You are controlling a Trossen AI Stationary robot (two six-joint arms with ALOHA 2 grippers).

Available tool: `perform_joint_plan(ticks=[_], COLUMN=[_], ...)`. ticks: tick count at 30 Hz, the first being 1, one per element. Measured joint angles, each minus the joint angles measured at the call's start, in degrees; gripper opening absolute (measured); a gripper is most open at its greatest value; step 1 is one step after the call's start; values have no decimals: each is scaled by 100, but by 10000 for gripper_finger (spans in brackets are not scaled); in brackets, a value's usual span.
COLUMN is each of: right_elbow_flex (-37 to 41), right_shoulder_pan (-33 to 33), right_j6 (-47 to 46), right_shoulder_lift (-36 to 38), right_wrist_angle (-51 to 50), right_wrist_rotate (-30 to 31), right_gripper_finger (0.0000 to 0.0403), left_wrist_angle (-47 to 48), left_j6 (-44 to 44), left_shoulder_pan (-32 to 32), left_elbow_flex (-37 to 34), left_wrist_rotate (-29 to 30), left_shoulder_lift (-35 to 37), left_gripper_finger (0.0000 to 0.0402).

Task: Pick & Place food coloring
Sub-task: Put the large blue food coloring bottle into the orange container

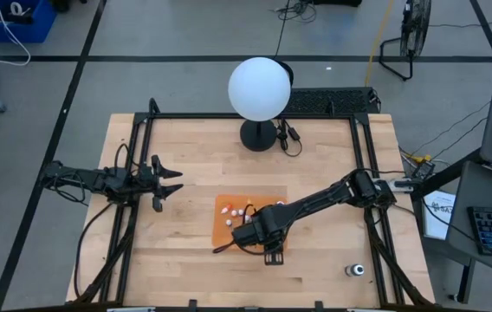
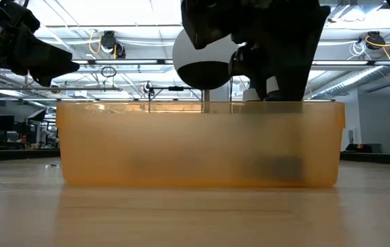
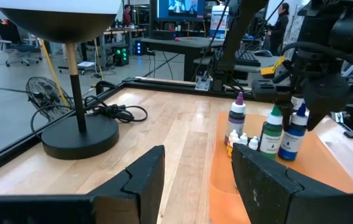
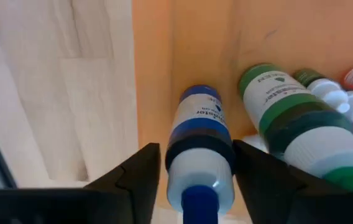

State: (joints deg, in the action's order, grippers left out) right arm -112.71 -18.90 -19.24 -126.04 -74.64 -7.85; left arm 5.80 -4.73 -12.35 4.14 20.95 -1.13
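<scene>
Right wrist view: blue bottle (image 4: 199, 146) stood upright, dark band, blue cap | between right gripper (image 4: 192, 180) fingers, spread just clear of it | green bottle (image 4: 282, 106) beside.

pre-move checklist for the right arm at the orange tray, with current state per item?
1. Right gripper centred over the blue bottle: ok, a finger on either side.
2. Blue bottle released: cannot tell; gaps show at both fingers, but contact is unclear.
3. Blue bottle upright on the orange tray: ok in the left wrist view.
4. Clearance from the green bottle: not ok, it stands right beside one finger.
5. Left gripper out of the way: ok, open, well off the tray.
6. Stray bottle near the table's front right corner: not ok, outside the tray.
</scene>
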Motion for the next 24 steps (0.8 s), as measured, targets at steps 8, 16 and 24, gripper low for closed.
perform_joint_plan(ticks=[8,16,24], right_elbow_flex=[17,17,15], right_shoulder_pan=[4,-8,-76], right_j6=[-697,-1068,-1244], right_shoulder_lift=[-7,292,674], right_wrist_angle=[-285,-469,-429], right_wrist_rotate=[-1038,-1267,-646], right_gripper_finger=[212,201,200], left_wrist_angle=[0,2,0], left_j6=[0,0,0], left_shoulder_pan=[1,1,0], left_elbow_flex=[0,0,0], left_wrist_rotate=[0,0,0], left_shoulder_lift=[1,2,0], left_gripper_finger=[186,186,187])
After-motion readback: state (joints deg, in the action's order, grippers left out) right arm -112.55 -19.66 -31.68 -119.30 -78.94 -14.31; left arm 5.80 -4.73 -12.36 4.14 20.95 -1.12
